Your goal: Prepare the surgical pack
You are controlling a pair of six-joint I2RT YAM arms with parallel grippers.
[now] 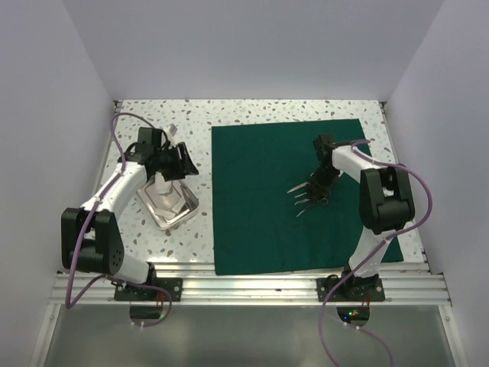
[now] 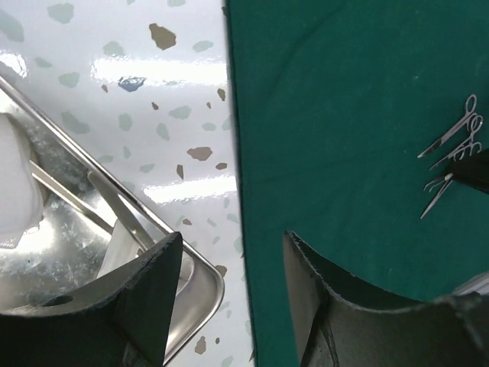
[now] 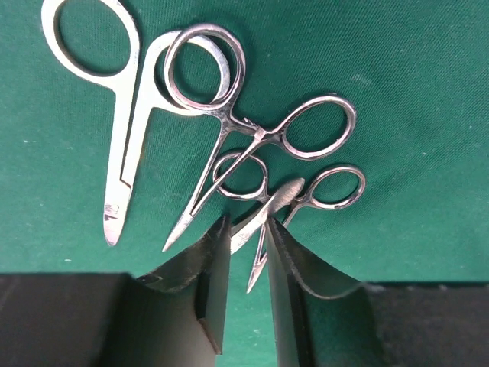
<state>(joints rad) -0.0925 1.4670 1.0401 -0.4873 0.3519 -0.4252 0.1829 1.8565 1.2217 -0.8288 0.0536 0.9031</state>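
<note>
Surgical pack (image 1: 260,229) — right gripper (image 3: 246,229), jaws a slit apart astride smallest scissors (image 3: 294,199), must pinch squarely; left gripper (image 2: 231,241) wide, empty.

From the top camera I see a white tabletop (image 1: 252,115) flecked with grey and brown chips, boxed in by plain white walls (image 1: 252,46) at 9, 12 and 3 o'clock. At 6 o'clock, aluminium rails (image 1: 252,287) run along its near edge.
</note>
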